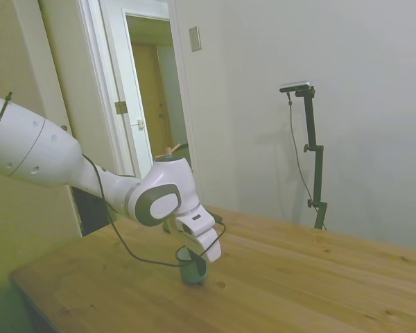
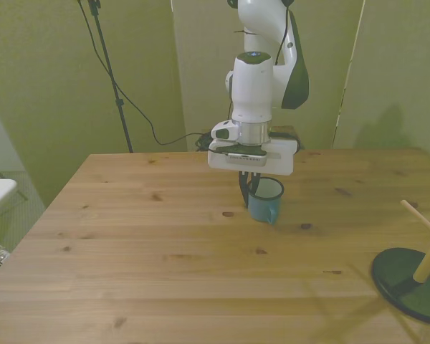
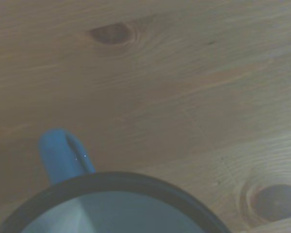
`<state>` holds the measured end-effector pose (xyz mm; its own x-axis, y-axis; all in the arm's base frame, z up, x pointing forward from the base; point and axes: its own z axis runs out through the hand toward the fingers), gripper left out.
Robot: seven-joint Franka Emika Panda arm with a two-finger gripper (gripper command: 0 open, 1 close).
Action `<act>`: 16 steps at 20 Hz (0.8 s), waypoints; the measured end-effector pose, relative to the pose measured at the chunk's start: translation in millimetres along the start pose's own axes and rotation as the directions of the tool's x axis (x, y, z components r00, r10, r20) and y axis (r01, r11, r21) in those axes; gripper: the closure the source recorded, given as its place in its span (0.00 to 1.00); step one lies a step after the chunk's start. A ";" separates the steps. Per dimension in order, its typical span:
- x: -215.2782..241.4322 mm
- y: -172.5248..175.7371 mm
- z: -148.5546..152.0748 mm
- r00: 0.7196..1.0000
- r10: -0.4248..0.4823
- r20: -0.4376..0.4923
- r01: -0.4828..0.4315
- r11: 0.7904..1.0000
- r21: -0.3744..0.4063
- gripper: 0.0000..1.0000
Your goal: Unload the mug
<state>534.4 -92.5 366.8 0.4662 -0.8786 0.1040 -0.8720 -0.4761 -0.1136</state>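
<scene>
The mug point(image 2: 265, 201) stands upright on the wooden table point(image 2: 165, 251), near the middle. It is blue outside and pale inside, with a dark rim. The gripper point(image 2: 249, 188) hangs right over it, with dark fingers point(image 2: 244, 190) reaching down at the rim on the front view's left side. I cannot tell if the fingers are squeezing the rim or loose. The peg stand point(image 2: 414, 276) sits well apart, at the front view's right edge

In the wrist view the mug's handle point(image 3: 63, 155) sticks out over the wood
</scene>
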 end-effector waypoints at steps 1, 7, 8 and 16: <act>0.0 0.0 0.0 1.000 0.000 0.001 0.000 1.000 -0.001 0.00; -0.2 0.3 0.8 1.000 -0.014 -0.006 0.014 1.000 -0.012 0.00; 0.3 0.4 0.1 1.000 -0.015 -0.008 0.015 1.000 -0.012 0.00; 4.1 -6.8 -29.1 0.998 -0.023 -0.051 0.024 0.999 0.028 0.00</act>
<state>537.9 -91.7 396.7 0.4777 -0.8643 0.1572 -0.8559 -0.4983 -0.1386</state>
